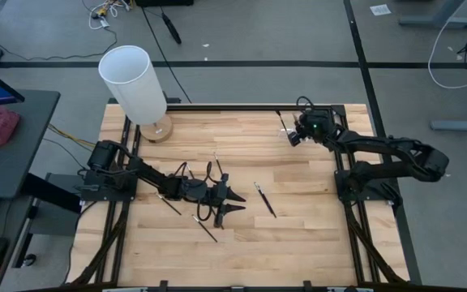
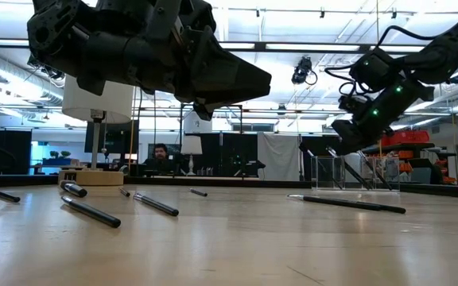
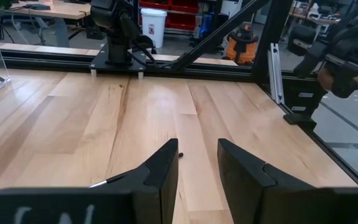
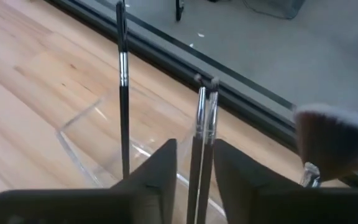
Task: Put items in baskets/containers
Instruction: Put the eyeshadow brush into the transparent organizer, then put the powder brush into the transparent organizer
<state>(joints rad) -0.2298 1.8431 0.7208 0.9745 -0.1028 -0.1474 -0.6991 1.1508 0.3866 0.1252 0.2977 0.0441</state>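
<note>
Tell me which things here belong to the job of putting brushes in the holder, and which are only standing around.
Belong to the job:
- clear holder with brushes standing in it
- loose brushes on the table
- right gripper above the holder
- left gripper near the loose brushes

Only standing around:
- white cylinder on a wooden base
- person in the background

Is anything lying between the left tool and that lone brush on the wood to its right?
Nothing visible. The left tool points toward the brush across bare table; the other brushes lie behind and beside the tool, not in that gap.
</note>
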